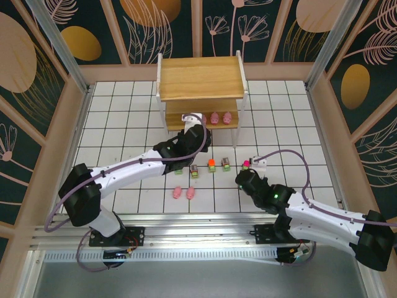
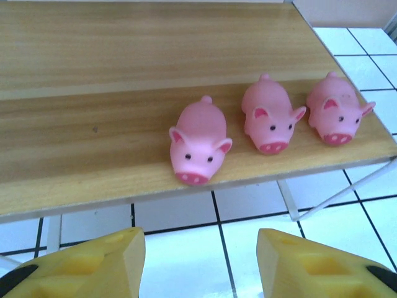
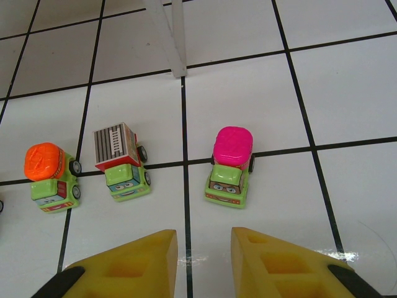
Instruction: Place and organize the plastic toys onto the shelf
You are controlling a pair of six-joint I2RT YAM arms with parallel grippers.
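Two pigs nearest to the arm bases, at about 6 o'clock of the top view: one pig (image 1: pixel 177 193) and a second pig (image 1: pixel 190 193), close side by side on the bench (image 1: pixel 118 112), too small there to read the heading. Probably there only because not yet carried to the shelf.

Farther out, right pincer (image 3: pixel 205 267) low over the bench, jaws drawn almost together, gripping nothing. Directly ahead at 12 o'clock of its wrist view, magenta-top truck (image 3: pixel 231 166), apart from the fingertips, face turned to 6 o'clock toward the pincer, long axis 12 to 6. Judged to be the next pick; needs wider jaws first, then a grip across the narrow sides. At 10 o'clock, striped-top truck (image 3: pixel 121 161); at 9 o'clock, orange-top truck (image 3: pixel 53 177); both facing 6 o'clock too, standing on wheels in one loose row, not touching.

Farthest, left pincer (image 2: pixel 198 267), open and empty, hanging just in front of the lower tier of the shelf (image 2: pixel 93 143). On that tier, a row near the front edge: left shelf pig (image 2: pixel 198 143), middle shelf pig (image 2: pixel 270 121), right shelf pig (image 2: pixel 338 115). Snouts out toward 6 o'clock, tails to the back, long axes near 12 to 6. Set so, most likely, to keep one kind together, with free wood at 9 o'clock for the two pigs on the bench.
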